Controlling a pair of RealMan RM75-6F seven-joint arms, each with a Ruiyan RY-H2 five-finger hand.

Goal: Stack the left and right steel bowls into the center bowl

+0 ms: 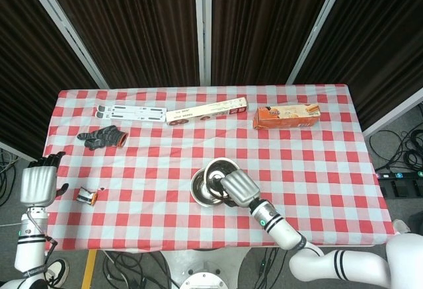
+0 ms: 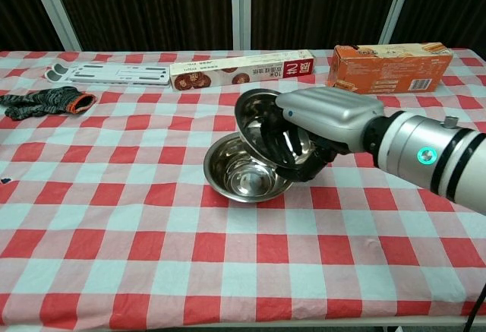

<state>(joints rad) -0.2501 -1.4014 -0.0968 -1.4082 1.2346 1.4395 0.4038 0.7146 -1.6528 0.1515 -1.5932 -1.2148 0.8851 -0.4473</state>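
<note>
The center steel bowl (image 1: pixel 201 191) (image 2: pixel 241 172) sits upright on the checked cloth at mid-table. My right hand (image 1: pixel 239 187) (image 2: pixel 326 123) grips a second steel bowl (image 1: pixel 218 171) (image 2: pixel 260 118) by its rim. That bowl is tilted, with its mouth turned toward the right, and hangs just over the center bowl's right rim. Whether the two bowls touch is unclear. My left hand (image 1: pixel 37 182) hovers at the table's left edge with its fingers apart and nothing in it. It appears only in the head view.
A dark glove (image 1: pixel 102 137) (image 2: pixel 45 102) lies at the left. Along the back lie a white strip (image 1: pixel 132 112), a long box (image 1: pixel 206 112) (image 2: pixel 243 71) and an orange box (image 1: pixel 287 116) (image 2: pixel 391 68). A small object (image 1: pixel 86 196) lies near the left edge.
</note>
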